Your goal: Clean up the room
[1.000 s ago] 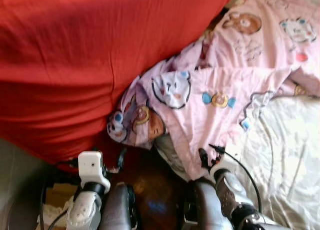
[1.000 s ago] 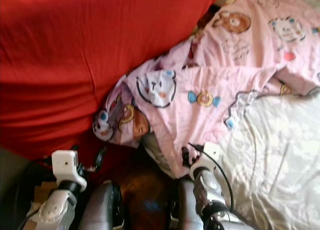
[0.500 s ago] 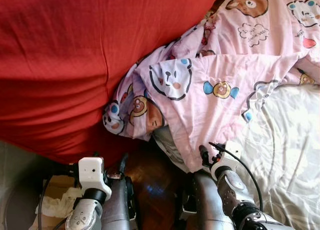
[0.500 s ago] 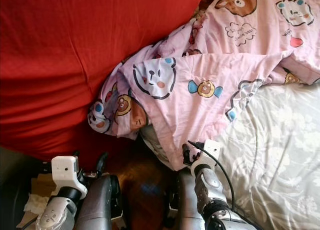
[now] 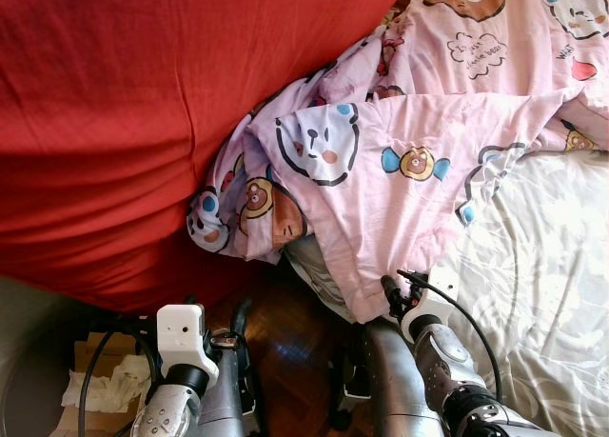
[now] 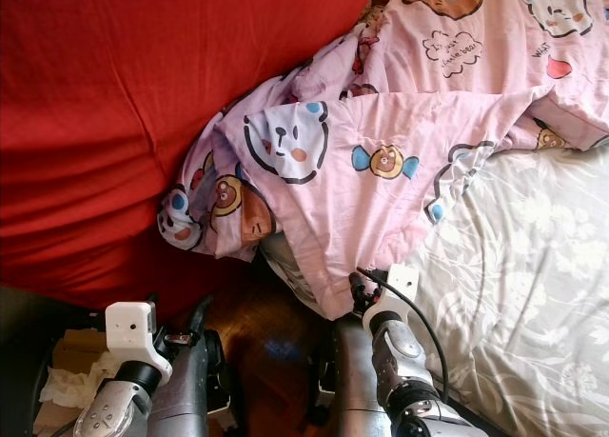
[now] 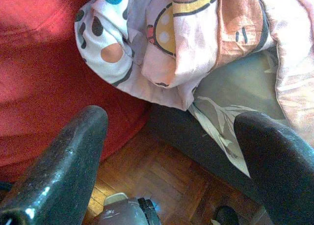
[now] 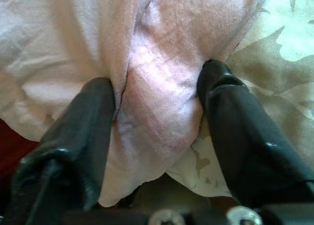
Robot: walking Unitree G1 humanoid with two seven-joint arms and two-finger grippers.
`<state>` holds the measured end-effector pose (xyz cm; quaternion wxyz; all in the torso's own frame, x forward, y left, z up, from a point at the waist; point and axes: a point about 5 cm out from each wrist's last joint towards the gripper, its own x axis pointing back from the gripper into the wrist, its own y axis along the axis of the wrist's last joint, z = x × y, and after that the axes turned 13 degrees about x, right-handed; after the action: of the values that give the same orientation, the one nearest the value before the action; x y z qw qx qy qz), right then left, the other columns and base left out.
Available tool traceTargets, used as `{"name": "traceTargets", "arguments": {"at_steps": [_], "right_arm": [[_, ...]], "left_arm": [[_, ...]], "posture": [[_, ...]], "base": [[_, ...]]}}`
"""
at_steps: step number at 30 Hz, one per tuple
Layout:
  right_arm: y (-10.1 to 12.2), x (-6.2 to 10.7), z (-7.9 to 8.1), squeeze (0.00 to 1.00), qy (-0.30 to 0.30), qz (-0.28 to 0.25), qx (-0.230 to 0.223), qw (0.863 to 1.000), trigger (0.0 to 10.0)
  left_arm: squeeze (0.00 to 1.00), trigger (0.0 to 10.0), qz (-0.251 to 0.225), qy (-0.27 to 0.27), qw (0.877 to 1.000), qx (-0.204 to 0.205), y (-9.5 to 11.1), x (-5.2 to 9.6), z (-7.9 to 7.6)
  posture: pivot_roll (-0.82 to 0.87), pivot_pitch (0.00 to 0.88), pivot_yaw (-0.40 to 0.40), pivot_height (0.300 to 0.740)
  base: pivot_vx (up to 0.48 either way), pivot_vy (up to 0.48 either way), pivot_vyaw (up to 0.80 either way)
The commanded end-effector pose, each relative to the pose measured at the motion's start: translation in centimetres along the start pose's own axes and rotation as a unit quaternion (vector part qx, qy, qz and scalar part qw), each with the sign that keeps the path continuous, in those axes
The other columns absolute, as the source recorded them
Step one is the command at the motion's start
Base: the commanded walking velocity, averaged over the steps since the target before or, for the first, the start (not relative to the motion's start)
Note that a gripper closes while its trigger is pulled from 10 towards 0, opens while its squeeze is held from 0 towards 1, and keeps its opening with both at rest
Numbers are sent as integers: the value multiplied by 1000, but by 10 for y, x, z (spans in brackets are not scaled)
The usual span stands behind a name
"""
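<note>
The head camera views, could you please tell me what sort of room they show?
Most likely a bedroom. A pink cartoon-print blanket lies over a bed with a pale leaf-patterned sheet, and a large red cover hangs beside it above a wooden floor.

Pink cartoon-print blanket (image 5: 409,161), crumpled, w/ bears, candies & white faces. Spread over far right of bed (image 5: 542,294), near corner bunched & hanging off bed's left edge above wood floor (image 5: 285,337), just beside red bedding (image 5: 124,113). Near hem between right gripper's open jaws.
</note>
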<state>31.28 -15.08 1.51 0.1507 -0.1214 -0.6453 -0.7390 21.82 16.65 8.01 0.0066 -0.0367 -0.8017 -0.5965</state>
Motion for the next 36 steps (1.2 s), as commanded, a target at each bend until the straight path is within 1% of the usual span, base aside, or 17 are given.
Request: {"name": "traceTargets", "arguments": {"at_steps": [1, 8, 14, 15, 18, 20, 22, 24, 27, 28, 29, 30, 31, 33, 34, 35, 36], "right_arm": [[-25, 9, 1, 0, 6, 42, -7, 999, 0], [-23, 8, 8, 0, 30, 29, -8, 999, 0], [-24, 9, 7, 0, 32, 29, -8, 999, 0], [-25, 9, 5, 0, 29, 30, -7, 999, 0], [-25, 10, -1, 0, 18, 23, -10, 1000, 0], [-23, 11, -4, 0, 13, 16, -16, 1000, 0], [-21, 12, -9, 0, 12, 4, -12, 1000, 0], [-21, 13, -13, 0, 8, -4, -13, 1000, 0], [-20, 17, -22, 0, -7, -21, -18, 1000, 0], [-20, 19, -29, 0, -17, -31, -20, 999, 0], [-20, 20, -31, 0, -20, -33, -21, 999, 0], [-20, 20, -31, 0, -20, -33, -21, 999, 0], [-20, 22, -36, 0, -29, -41, -21, 999, 0], [-19, 24, -39, 0, -34, -46, -22, 998, 0], [-20, 26, -42, 0, -38, -52, -20, 998, 0], [-20, 26, -42, 0, -38, -52, -20, 998, 0], [-21, 29, -45, 0, -44, -57, -20, 997, 0]], "left_arm": [[0, 10000, 24, 12, 1000, 2, -9, 7, 3], [0, 10000, 28, 16, 999, 9, -14, 8, 1], [0, 10000, 29, 25, 999, 13, -18, 7, 4], [0, 10000, 30, 29, 999, 14, -20, 6, 5], [0, 10000, 33, 35, 999, 7, -25, 2, 10], [0, 10000, 35, 37, 999, 4, -27, 0, 12], [0, 10000, 37, 41, 998, 1, -29, -4, 17], [0, 10000, 38, 45, 998, -1, -31, -5, 20], [0, 10000, 45, 53, 998, -2, -37, -9, 25], [0, 10000, 48, 55, 997, -2, -40, -11, 27], [0, 10000, 50, 56, 997, -2, -42, -13, 28], [0, 10000, 50, 56, 997, -2, -42, -13, 28], [0, 10000, 54, 57, 997, -3, -45, -17, 29], [0, 10000, 56, 57, 997, -3, -46, -19, 29], [0, 10000, 60, 56, 997, -4, -49, -23, 30], [0, 10000, 60, 56, 997, -4, -49, -23, 30], [0, 10000, 68, 55, 996, -9, -52, -26, 32]], "posture": [[89, 451, -52, 616], [83, 442, -59, 616], [79, 423, -66, 616], [79, 418, -67, 616], [77, 356, -74, 616], [76, 349, -74, 616], [65, 303, -75, 616], [63, 295, -75, 616], [44, 219, -76, 616], [40, 209, -76, 616], [31, 183, -74, 616], [31, 183, -74, 616], [20, 145, -69, 616], [20, 145, -69, 616], [9, 117, -64, 616], [9, 117, -64, 616], [0, 91, -57, 616]], "base": [[0, 0, 0], [0, 0, 0], [0, 0, 0], [0, 0, 0], [0, 0, 0], [0, 0, 0], [0, 0, 0], [0, 0, 0], [0, 0, 0], [0, 0, 0], [0, 0, 0], [0, 0, 0], [0, 0, 0], [0, 0, 0], [0, 0, 0], [0, 0, 0], [0, 0, 0]]}}
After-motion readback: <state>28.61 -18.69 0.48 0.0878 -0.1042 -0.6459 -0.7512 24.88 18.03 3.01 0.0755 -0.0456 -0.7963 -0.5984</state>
